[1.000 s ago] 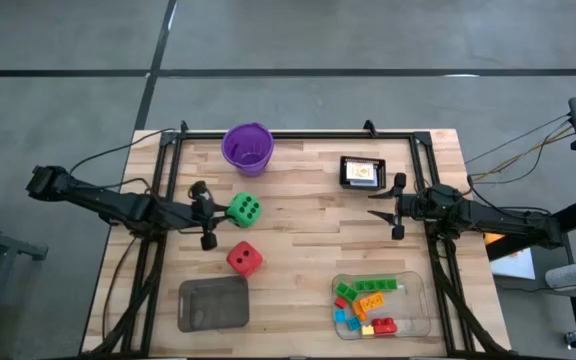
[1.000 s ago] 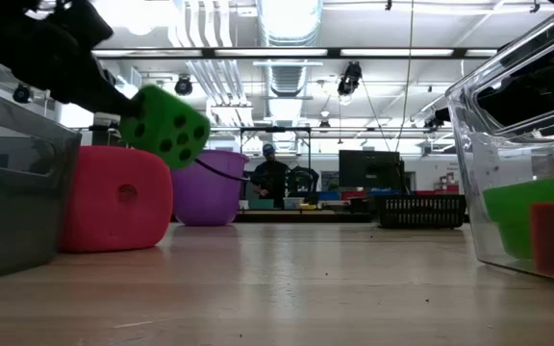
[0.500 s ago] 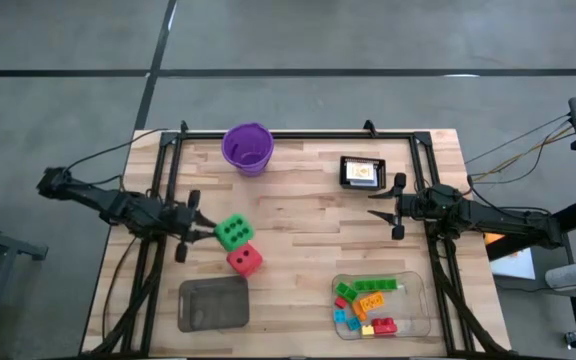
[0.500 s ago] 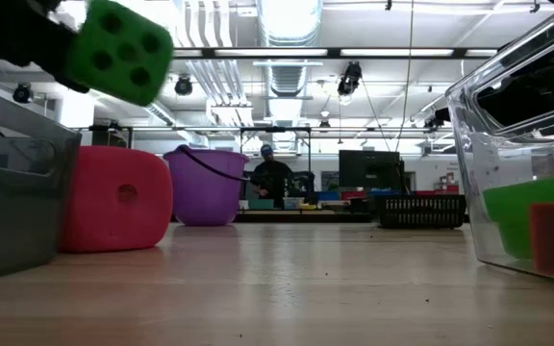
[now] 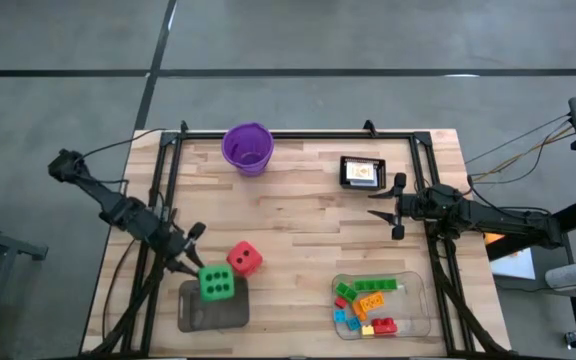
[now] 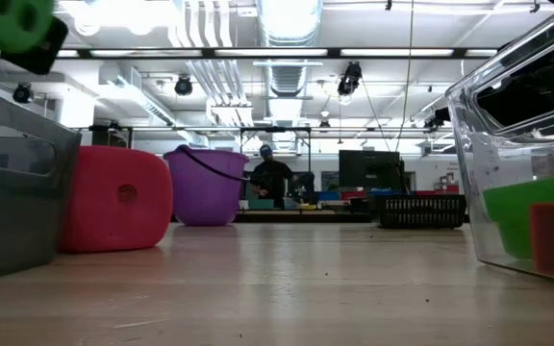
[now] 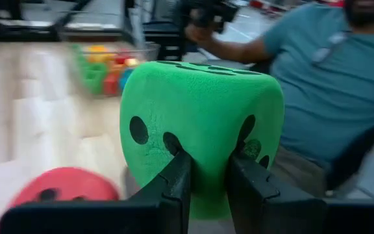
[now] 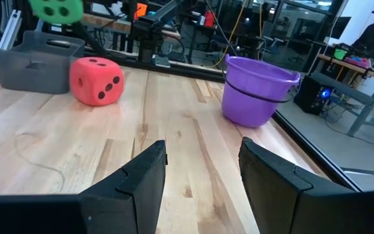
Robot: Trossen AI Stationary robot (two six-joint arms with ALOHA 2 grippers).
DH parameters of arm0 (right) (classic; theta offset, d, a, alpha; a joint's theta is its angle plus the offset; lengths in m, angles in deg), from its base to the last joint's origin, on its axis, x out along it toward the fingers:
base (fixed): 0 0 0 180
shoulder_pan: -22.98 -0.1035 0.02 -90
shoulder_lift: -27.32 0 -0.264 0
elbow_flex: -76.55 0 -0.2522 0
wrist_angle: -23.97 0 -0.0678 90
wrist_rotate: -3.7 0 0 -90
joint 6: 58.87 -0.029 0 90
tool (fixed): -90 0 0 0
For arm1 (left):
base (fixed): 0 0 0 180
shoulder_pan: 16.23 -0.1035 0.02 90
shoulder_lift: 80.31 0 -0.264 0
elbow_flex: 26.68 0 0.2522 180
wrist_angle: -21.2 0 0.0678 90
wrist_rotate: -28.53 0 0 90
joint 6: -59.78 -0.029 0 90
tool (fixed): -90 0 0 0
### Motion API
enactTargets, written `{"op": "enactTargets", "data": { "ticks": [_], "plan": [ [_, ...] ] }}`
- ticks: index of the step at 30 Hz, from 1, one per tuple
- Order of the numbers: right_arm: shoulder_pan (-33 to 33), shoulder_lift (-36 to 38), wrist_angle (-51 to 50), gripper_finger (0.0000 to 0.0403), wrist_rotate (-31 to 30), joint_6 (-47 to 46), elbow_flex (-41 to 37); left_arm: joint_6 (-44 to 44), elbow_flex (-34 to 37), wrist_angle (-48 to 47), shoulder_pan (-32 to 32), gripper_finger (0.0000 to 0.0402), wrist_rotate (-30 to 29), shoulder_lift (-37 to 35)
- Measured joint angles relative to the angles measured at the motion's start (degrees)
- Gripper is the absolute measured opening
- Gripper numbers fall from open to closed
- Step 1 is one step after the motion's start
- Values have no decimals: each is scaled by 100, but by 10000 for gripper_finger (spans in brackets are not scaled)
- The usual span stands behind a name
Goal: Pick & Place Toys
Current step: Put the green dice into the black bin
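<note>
Wooden table (image 5: 298,225) lay below my left gripper (image 5: 196,278), clamped on green black-dotted foam die (image 5: 216,284), over grey plastic tray (image 5: 212,312); red dotted die (image 5: 244,259) just beside. Right gripper (image 5: 386,208) waited, fingers apart.

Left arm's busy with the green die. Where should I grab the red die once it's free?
Probably across two opposite side faces, coming straight down. The red die sits flat on the table, top face up, with open wood on most sides. Keep the fingers off the side nearest the grey tray, where the left gripper holds the green die.
</note>
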Motion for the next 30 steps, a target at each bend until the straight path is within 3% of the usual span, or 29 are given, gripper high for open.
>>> {"op": "enactTargets", "data": {
  "ticks": [9, 18, 30],
  "plan": [
    [0, 0, 0, 191, 1, 0, 0, 673, 0, 217, 740, 70, -460, 1030],
    [0, 0, 0, 191, 0, -2, 0, 756, -22, 455, 775, 71, -522, 1763],
    [-1, 0, 0, 191, 1, -2, 0, 788, -22, 619, 775, 73, -632, 2040]
  ]
}}
